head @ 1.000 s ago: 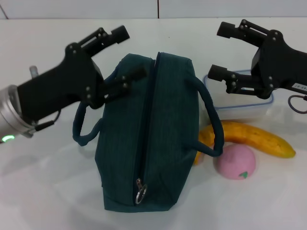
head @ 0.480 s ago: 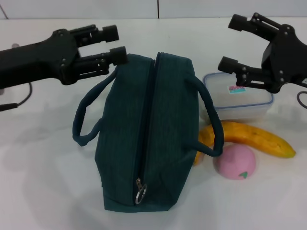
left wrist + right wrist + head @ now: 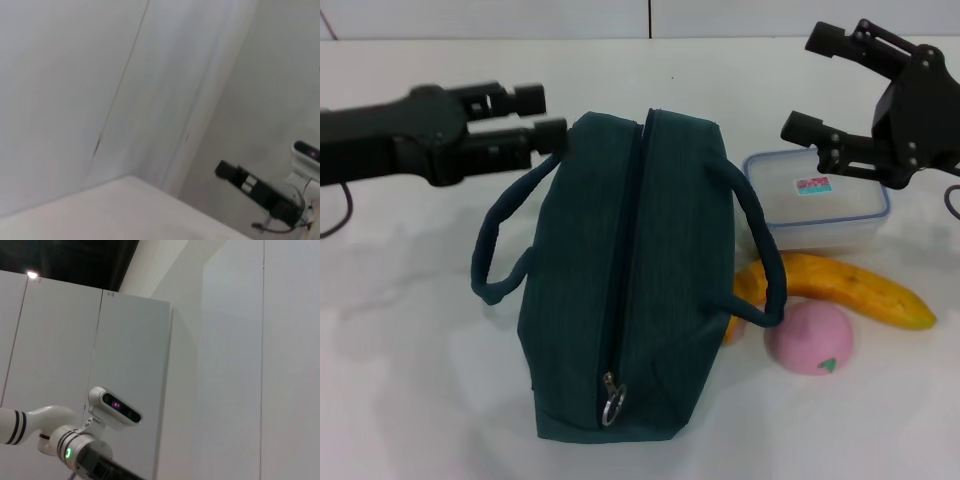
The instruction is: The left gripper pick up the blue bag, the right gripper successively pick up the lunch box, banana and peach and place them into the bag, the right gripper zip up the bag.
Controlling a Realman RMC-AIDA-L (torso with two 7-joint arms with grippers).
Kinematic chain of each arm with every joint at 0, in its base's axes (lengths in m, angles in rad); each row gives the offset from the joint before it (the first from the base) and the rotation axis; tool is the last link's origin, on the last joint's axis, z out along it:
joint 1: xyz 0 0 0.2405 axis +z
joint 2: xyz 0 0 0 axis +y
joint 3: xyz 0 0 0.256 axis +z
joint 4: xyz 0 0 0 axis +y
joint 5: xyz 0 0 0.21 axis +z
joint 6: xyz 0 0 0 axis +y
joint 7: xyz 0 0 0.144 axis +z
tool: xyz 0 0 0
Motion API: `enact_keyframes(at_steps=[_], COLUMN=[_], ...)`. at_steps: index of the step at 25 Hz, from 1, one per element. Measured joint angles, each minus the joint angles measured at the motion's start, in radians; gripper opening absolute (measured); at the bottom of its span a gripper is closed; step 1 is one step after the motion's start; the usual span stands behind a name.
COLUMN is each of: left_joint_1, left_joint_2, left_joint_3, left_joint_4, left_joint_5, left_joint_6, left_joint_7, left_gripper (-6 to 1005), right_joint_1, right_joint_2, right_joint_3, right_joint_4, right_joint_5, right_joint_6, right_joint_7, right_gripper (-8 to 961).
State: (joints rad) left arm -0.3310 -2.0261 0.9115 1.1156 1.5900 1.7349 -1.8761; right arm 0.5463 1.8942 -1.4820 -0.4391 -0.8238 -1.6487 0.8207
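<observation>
The blue bag [image 3: 630, 290] lies in the middle of the white table, zipped, its ring pull [image 3: 612, 403] at the near end. My left gripper [image 3: 545, 115] is open, its fingers pointing right, just left of the bag's far left corner and above the left handle [image 3: 500, 250]. My right gripper [image 3: 803, 85] hangs open above the lunch box [image 3: 820, 205], which sits right of the bag. The banana [image 3: 850, 288] lies in front of the box, and the peach [image 3: 810, 338] in front of the banana. Neither gripper holds anything.
The bag's right handle [image 3: 765, 255] droops over the banana's left end. A wall with a dark seam [image 3: 650, 18] borders the table's far edge. The wrist views show only walls, cabinets, a bare part of the table and the other arm [image 3: 260, 192] far off.
My left arm has lowered and swung level, its fingers now by the bag's far left corner. The right gripper has drifted up and to the right, uncovering the lunch box.
</observation>
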Motion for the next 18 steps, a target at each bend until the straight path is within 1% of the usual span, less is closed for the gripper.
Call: enact_keyframes(at_steps=[5,8,14,18], left_joint_1=[0.004,0.004,0.004,0.005], left_joint_2=[-0.022,-0.030,-0.034,-0.035], left_joint_3=[-0.001,-0.006,-0.011,-0.042], left_joint_4=[0.015,0.018,0.019,0.010], left_joint_5=[0.038,0.058,0.091,0.115], left_joint_6=[0.001,-0.005,-0.005,-0.009], left_joint_7=[-0.026,-0.036,-0.040,-0.028], left_gripper=[706,707,710,710], right_joint_1=[-0.001,0.000,0.008,0.009], right_joint_2=[0.002,0.004,0.008,0.011], right_joint_3=[0.000,0.000,0.000,0.000], right_joint_4=[-0.001,-0.001,-0.001,-0.001], right_joint_5=[0.000,0.000,-0.009,-0.010], right_joint_6=[0.001,0.003,0.004,0.010], right_joint_7=[-0.015,-0.022,-0.027,-0.030], right_gripper=[842,842,842,842])
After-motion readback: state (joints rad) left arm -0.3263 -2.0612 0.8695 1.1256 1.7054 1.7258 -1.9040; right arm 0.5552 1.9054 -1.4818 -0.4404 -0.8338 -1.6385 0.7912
